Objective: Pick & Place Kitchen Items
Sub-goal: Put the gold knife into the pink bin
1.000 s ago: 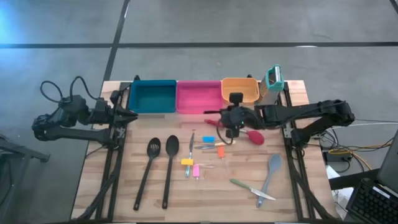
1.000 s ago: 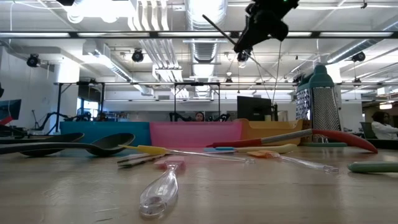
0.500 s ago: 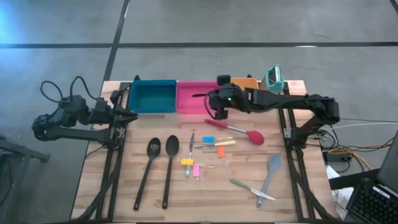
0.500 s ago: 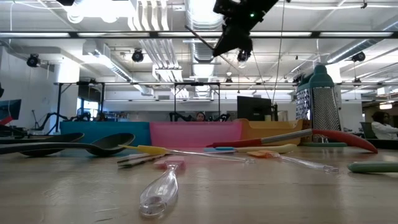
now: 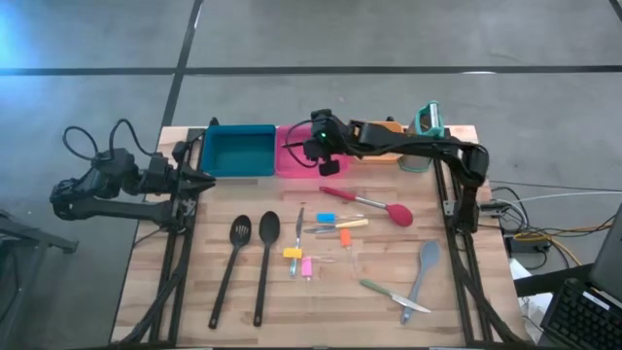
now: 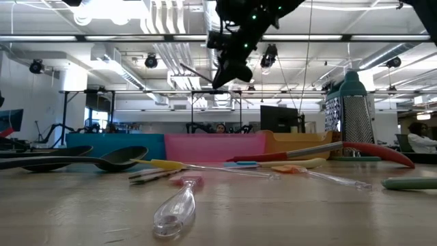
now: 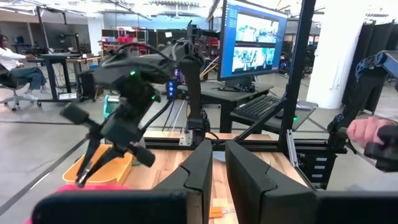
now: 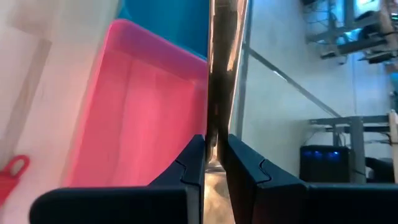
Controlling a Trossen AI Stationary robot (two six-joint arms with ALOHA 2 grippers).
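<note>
Sitting out are three bins [image 5: 238,151], two black spoons [image 5: 264,262], one red spoon [image 5: 374,205] and one spatula [image 5: 424,269].

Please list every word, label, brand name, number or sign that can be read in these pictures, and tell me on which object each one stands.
No text can be read in any view.
The monitor in the left wrist view shows a screen with windows, too blurred to read.
The pink bin, the teal bin, the utensils on the table and both arms carry no visible lettering.
</note>
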